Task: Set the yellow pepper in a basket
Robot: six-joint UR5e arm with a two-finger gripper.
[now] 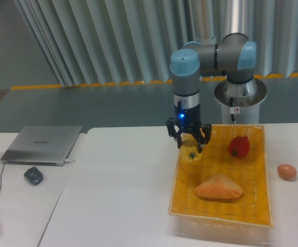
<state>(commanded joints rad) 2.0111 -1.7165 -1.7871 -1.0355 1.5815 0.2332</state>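
My gripper (190,145) hangs over the basket's far left corner, shut on the yellow pepper (192,153), which sits just above the left rim. The basket (185,206) is a large yellow-orange wicker tray on the right half of the white table. Whether the pepper touches the basket floor I cannot tell.
Inside the basket lie a red pepper (238,146) at the back and a triangular bread roll (218,188) in the middle. A brown egg (286,171) rests on the table right of the basket. A closed laptop (42,144) and a small dark device (33,176) sit at the left.
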